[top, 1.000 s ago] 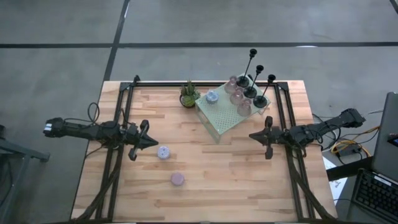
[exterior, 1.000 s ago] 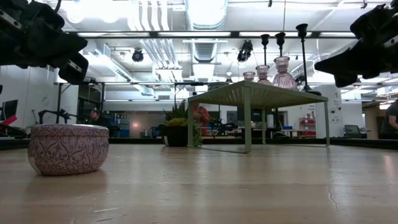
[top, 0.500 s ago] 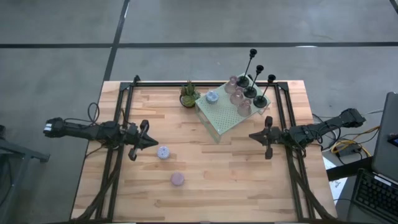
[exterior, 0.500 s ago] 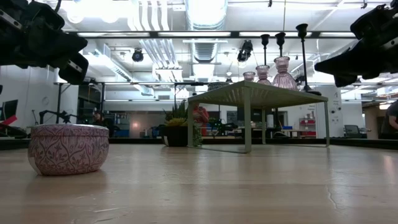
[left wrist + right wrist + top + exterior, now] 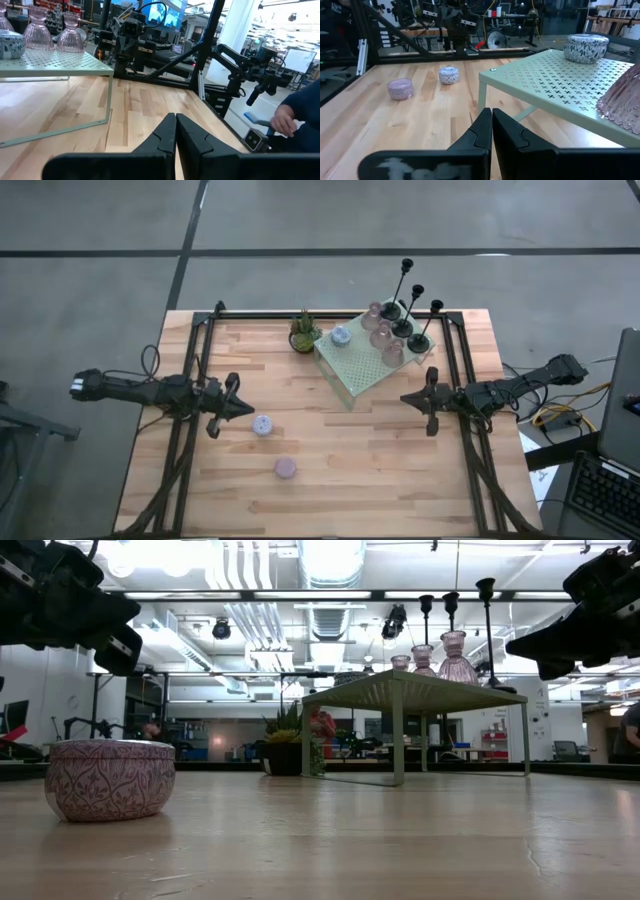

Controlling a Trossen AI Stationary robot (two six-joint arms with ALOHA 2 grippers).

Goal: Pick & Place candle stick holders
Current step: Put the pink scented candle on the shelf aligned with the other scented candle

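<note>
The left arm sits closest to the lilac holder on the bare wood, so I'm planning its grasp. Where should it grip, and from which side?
Grip the lilac holder across its round side wall, from straight above. It is squat, upright, standing clear of the blue-and-white holder, and the left gripper is shut beside it.

table (image 5: 330, 480): you see pale planked wood, smooth satin
platform (image 5: 362, 362): matt perforated metal
cups (image 5: 39, 36): ribbed pink glass, glossy
</note>
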